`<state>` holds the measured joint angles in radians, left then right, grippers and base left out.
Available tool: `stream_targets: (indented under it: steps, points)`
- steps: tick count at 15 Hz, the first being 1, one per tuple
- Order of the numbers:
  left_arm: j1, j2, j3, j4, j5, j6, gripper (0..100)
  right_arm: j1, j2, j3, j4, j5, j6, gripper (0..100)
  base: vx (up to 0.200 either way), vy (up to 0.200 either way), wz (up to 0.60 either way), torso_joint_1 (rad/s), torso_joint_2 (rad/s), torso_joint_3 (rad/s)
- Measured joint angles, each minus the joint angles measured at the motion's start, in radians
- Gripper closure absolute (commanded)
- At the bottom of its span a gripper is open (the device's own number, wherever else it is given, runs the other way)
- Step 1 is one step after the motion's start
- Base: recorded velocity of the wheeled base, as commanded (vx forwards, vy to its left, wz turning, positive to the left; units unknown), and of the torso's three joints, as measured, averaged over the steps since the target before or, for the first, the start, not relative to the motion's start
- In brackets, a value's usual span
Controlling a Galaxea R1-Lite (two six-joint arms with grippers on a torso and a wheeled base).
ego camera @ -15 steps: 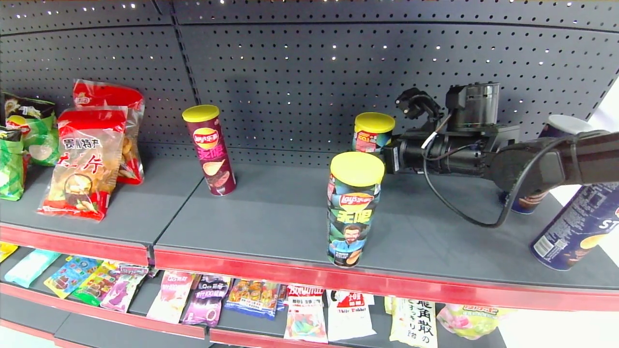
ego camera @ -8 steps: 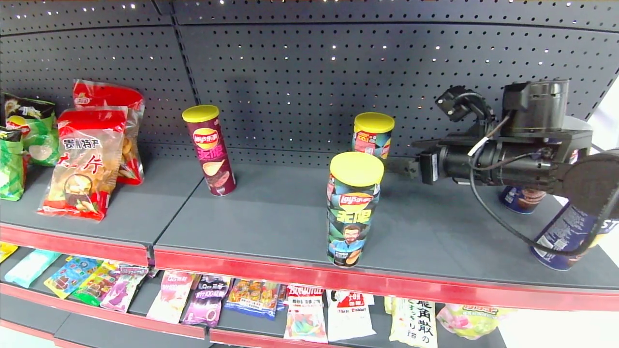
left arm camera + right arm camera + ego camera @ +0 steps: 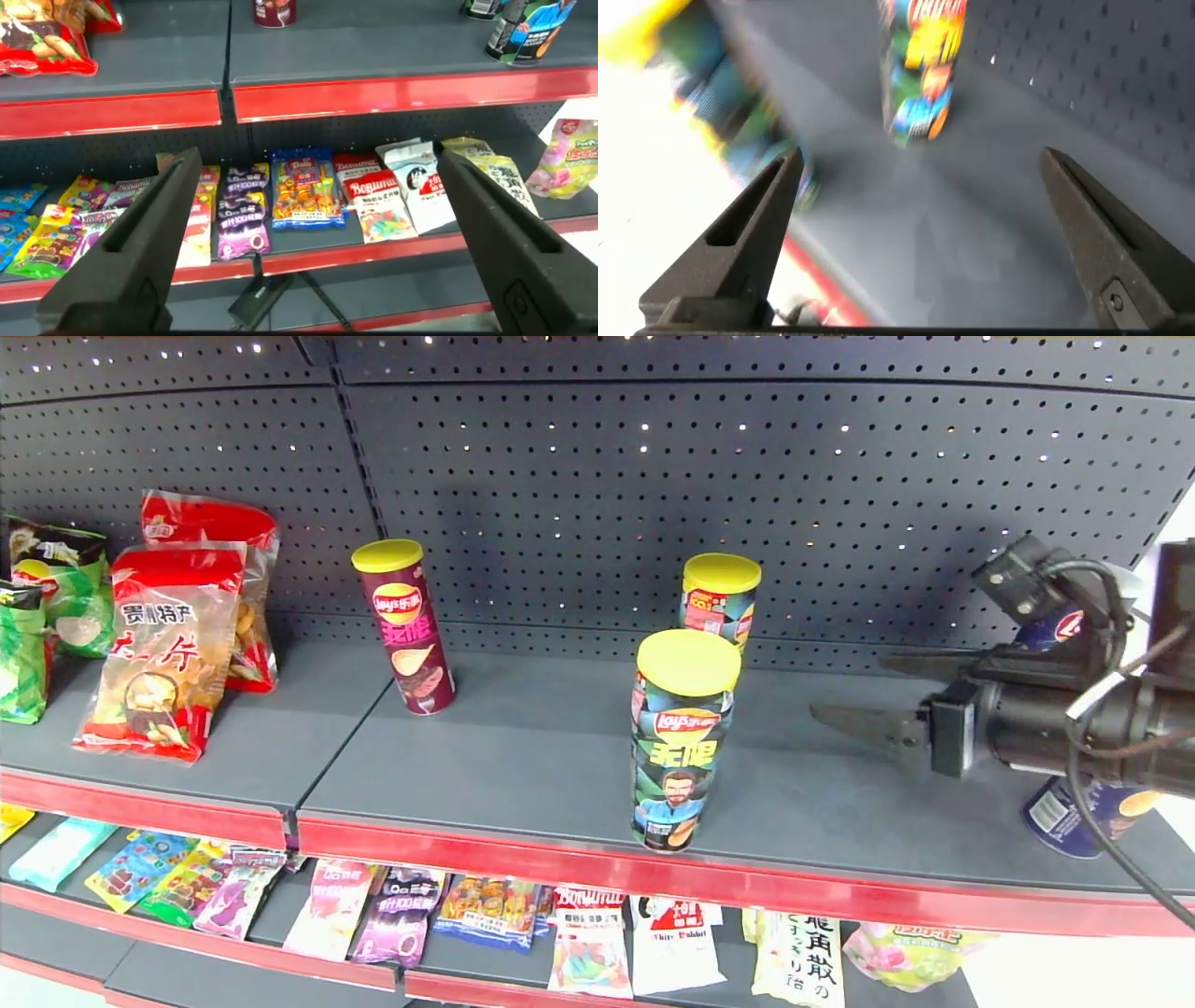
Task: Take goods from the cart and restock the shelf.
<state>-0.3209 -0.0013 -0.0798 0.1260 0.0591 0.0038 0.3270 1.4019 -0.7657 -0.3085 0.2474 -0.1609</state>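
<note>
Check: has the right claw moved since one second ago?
Yes. The right claw has backed off rightward from the rear yellow-lidded can, which it was beside, and now hangs open.

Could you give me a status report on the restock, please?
Right gripper open, empty, over the shelf, right of front can. Left gripper open, low. Rear can upright behind it. Nothing in the way.

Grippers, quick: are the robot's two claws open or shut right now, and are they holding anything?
Left gripper: open, holding nothing.
Right gripper: open, holding nothing.
</note>
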Motion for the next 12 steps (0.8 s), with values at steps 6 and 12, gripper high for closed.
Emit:
stream_targets:
  steps: [6,12]
  points:
    - [0.001,0.01,0.0,0.0,-0.001,0.002,0,-0.004,-0.361,0.231,0.147,-0.014,0.008,0,0.0,0.0,0.0,0.0,0.0,0.0]
    - [0.001,0.184,-0.094,0.019,0.0,0.0,0,-0.202,-0.804,0.329,0.469,-0.259,0.04,0,0.0,0.0,0.0,0.0,0.0,0.0]
